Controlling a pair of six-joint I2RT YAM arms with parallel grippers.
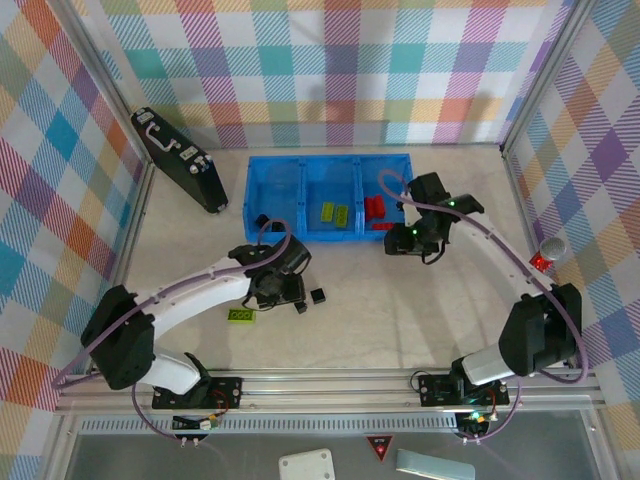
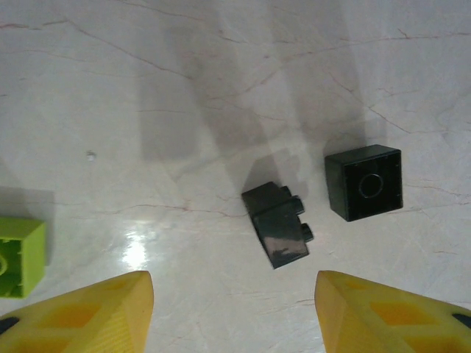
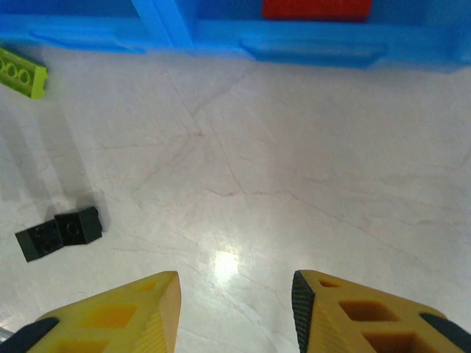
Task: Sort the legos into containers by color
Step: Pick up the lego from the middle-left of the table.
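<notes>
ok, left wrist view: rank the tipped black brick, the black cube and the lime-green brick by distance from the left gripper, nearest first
1. Tipped black brick, just ahead of the left gripper, slightly right.
2. Black cube, farther ahead on the right.
3. Lime-green brick, at the left edge.

- The top camera sits above and behind my bases and looks down from far off on the whole table point(image 1: 400, 310).
- My left wrist camera looks steeply down past my left fingers point(image 2: 103, 312), close over two black bricks point(image 2: 278, 234).
- My right wrist camera looks steeply down past my right fingers point(image 3: 125, 312) at the table, with the blue tray's edge at the top.
- The top view also takes in the black bricks point(image 1: 318, 296) and the blue tray point(image 1: 330, 158).
</notes>
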